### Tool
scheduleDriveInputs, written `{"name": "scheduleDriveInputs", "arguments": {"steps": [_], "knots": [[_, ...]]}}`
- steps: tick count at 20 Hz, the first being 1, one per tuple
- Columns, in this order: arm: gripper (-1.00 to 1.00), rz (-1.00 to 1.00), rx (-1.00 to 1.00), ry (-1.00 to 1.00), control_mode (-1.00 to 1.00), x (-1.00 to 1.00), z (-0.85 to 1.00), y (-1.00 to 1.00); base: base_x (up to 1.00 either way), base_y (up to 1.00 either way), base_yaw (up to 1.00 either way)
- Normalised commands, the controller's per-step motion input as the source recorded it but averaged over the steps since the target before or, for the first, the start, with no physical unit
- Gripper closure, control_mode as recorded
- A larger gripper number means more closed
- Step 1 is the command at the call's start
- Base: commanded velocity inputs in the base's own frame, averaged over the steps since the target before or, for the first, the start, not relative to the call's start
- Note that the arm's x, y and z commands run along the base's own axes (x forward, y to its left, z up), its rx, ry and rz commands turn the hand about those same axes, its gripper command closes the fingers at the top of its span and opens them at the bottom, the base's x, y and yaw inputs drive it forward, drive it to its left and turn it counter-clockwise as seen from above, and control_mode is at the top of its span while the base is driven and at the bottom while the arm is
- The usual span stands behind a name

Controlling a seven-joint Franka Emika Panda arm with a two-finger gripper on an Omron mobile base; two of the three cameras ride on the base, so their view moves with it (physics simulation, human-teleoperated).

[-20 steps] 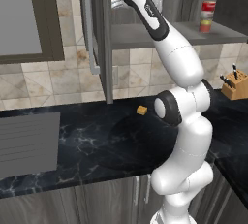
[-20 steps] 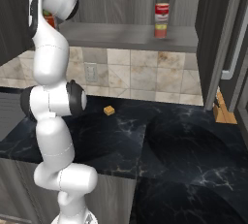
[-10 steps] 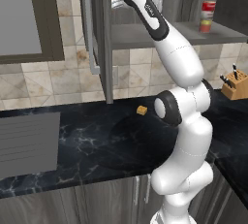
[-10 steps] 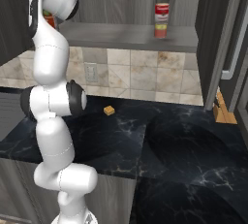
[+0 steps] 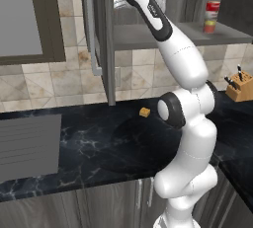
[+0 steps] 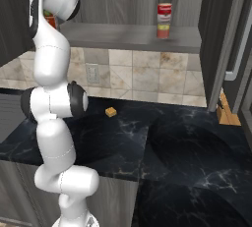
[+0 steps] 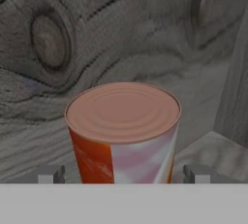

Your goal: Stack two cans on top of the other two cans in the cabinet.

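The arm (image 5: pixel 185 118) is showing smooth white rounded shells with dark grey bands at its joints, and the fingertips (image 7: pixel 50 173) are looking small and grey.

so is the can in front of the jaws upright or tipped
Upright: in the hand view the can shows its flat round lid on top and straight vertical sides.

From both base cameras I get even, diffuse, moderately bright light; the glossy black marble surface (image 5: pixel 89 143) shows soft sheen, no hard glare. My hand camera reads dimmer, the dark grey wood-grain cabinet interior (image 7: pixel 121 29) shaded. All views look soft, low in resolution.
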Motion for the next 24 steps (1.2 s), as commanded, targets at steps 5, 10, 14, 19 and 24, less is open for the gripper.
{"name": "scheduleDriveInputs", "arguments": {"steps": [5,10,14,19,24], "knots": [[-1.0,0.0,0.0,-0.01,-1.0,0.0,-0.02,-0.09,0.0,0.0,0.0],[-1.0,0.0,0.0,-0.02,-1.0,-0.07,-0.1,-0.15,0.0,0.0,0.0],[-1.0,0.0,0.0,-0.04,-1.0,-0.13,-0.16,-0.25,0.0,0.0,0.0],[-1.0,0.0,0.0,0.0,-1.0,-0.18,-0.14,-0.32,0.0,0.0,0.0],[-1.0,0.0,0.0,0.0,-1.0,-0.25,-0.25,-0.33,0.0,0.0,0.0]]}}
